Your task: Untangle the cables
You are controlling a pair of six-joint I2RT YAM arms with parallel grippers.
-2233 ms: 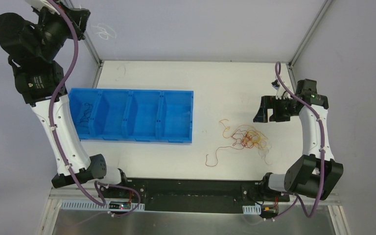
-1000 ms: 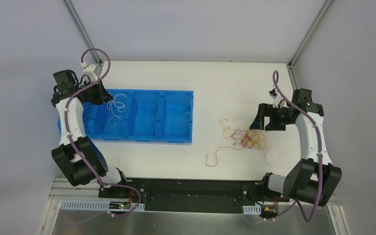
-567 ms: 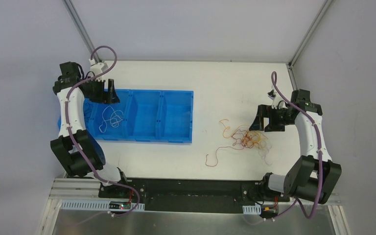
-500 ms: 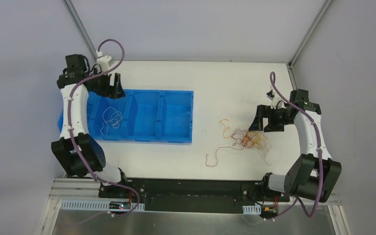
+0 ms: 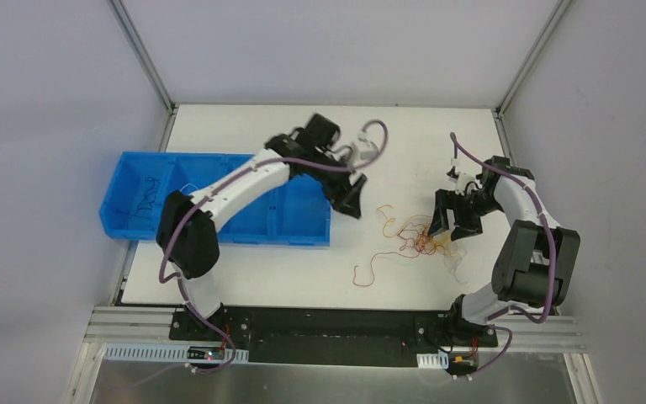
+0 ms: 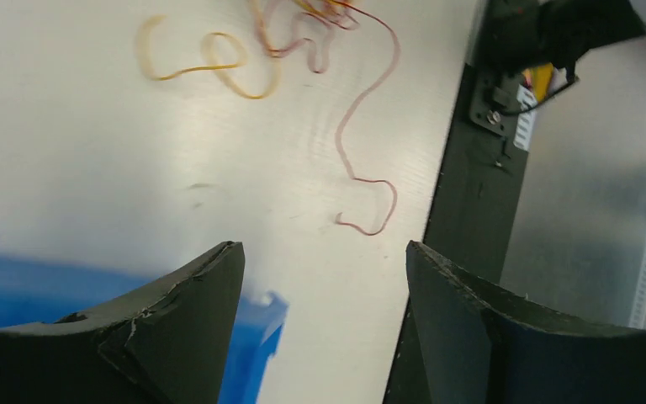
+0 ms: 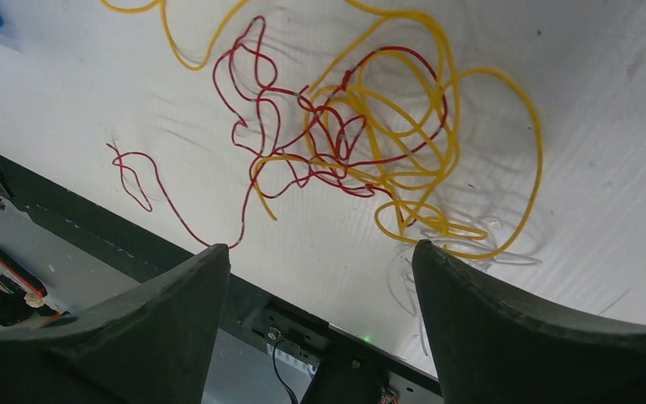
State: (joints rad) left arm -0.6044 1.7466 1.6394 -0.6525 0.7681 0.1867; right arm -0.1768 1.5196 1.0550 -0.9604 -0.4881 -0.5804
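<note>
Red strand (image 5: 368, 268) lay loose on table (image 5: 286, 273) near front edge; beyond it, red, orange and yellow cables (image 5: 423, 237) sat tangled in heap right of centre; thin white cable (image 5: 452, 263) at heap's near side; right end effector (image 5: 450, 229) hung just over heap, jaws spread, nothing held; left end effector (image 5: 352, 204) hovered left of heap, jaws apart, empty; blue bin (image 5: 135, 229) at left; black cable (image 5: 141, 199) in its leftmost compartment.
</note>
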